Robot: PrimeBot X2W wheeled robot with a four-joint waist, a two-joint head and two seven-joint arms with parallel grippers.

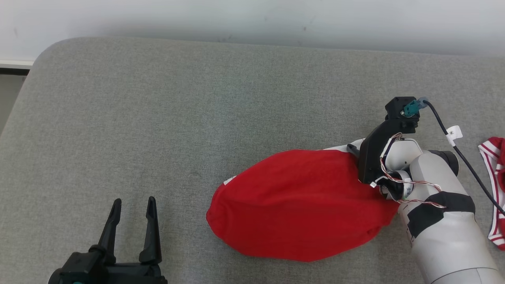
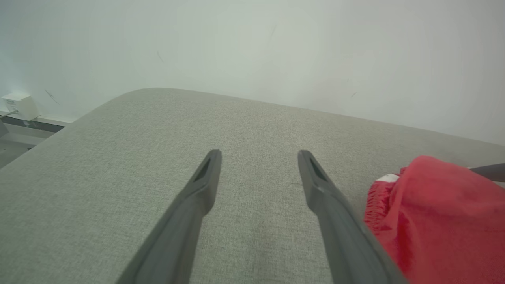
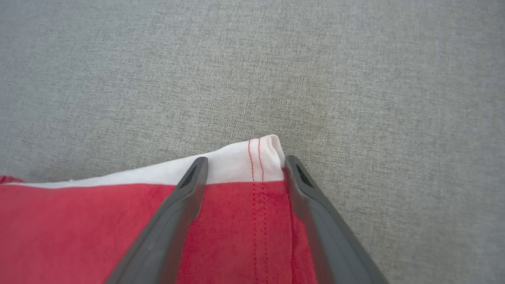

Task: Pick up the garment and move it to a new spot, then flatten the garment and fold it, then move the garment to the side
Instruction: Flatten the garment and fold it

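Resting garment (image 1: pixel 300 205): red heap at 5 o'clock on my grey cushion (image 1: pixel 158 118).
Right gripper (image 3: pixel 246 159): fingers apart, either side of its white hem corner (image 3: pixel 272 146); in head view my wrist (image 1: pixel 398 157) blocks this.
Left gripper (image 1: pixel 133 200): spread, empty, 8 o'clock.
Striped cloth (image 1: pixel 493 189): 3 o'clock edge.

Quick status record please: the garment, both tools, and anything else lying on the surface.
garment: bunched red fabric garment with white hem, lying on the grey woven surface
right tool: open, fingers straddling the white hem corner, not closed on it
left tool: open, apart from the garment, over bare surface
other: red-and-white striped cloth at the head view's right edge
fold: not yet done
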